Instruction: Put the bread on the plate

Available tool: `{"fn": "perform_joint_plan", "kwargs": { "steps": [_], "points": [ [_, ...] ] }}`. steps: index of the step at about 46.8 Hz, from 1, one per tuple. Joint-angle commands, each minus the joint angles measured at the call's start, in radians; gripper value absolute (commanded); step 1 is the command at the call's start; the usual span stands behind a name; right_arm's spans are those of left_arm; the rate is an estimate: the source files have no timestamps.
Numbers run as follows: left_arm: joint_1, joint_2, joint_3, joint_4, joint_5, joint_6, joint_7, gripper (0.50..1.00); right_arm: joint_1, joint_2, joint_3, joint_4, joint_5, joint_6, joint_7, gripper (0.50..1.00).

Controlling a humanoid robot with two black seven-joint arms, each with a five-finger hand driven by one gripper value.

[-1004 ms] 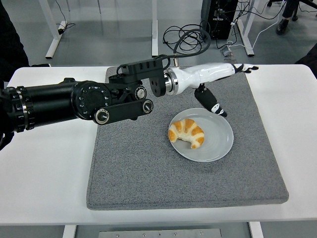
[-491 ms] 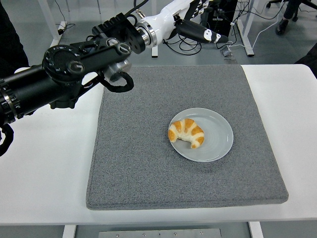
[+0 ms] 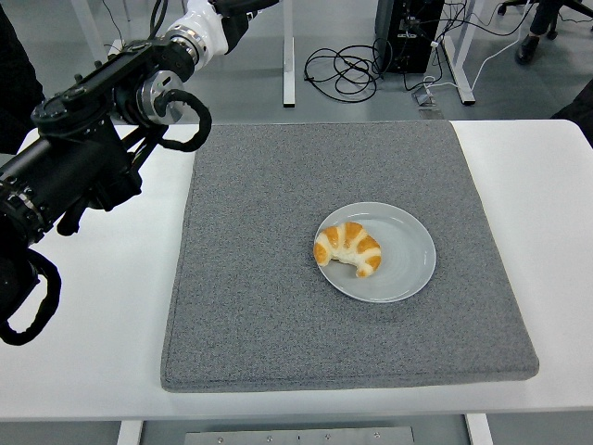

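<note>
A golden croissant (image 3: 348, 248) lies on the left half of a round grey plate (image 3: 408, 264), which sits on the grey mat (image 3: 259, 297) a little right of its middle. My left arm (image 3: 102, 139) comes in from the left edge and rises over the table's far left corner. Its white wrist and the base of the left hand (image 3: 243, 7) reach the picture's top edge, where the rest of the hand is cut off. The hand is far from the plate and nothing of the bread is in it. The right arm is out of view.
The grey mat covers the middle of the white table (image 3: 93, 315). Behind the table are desk legs (image 3: 289, 56), coiled cables (image 3: 350, 69) on the floor and a dark box (image 3: 408, 32). A dark sleeve (image 3: 17, 74) shows at the left edge.
My left arm has swung up and back to the left, from over the plate to the far left corner. Its hand has left the top of the picture. The croissant stays on the plate.
</note>
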Motion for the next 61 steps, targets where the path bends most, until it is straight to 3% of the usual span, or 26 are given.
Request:
{"fn": "perform_joint_plan", "kwargs": {
  "steps": [1,20,45,61],
  "points": [
    [0.037,-0.002,-0.022,0.011,-0.016,-0.031,0.0,0.987,0.0,0.0,-0.001,0.0,0.0,0.0,0.0,1.0],
    [0.138,-0.008,-0.067,0.083,-0.047,-0.169,-0.007,0.987,0.0,0.0,0.001,0.0,0.0,0.0,0.0,1.0],
    [0.167,-0.008,-0.068,0.083,-0.048,-0.226,-0.013,0.987,-0.022,0.0,-0.001,-0.005,0.002,-0.003,-0.002,1.0],
    [0.175,-0.008,-0.084,0.087,-0.064,-0.224,-0.012,0.987,-0.012,0.0,0.001,-0.005,0.002,-0.004,0.0,1.0]
  ]
}}
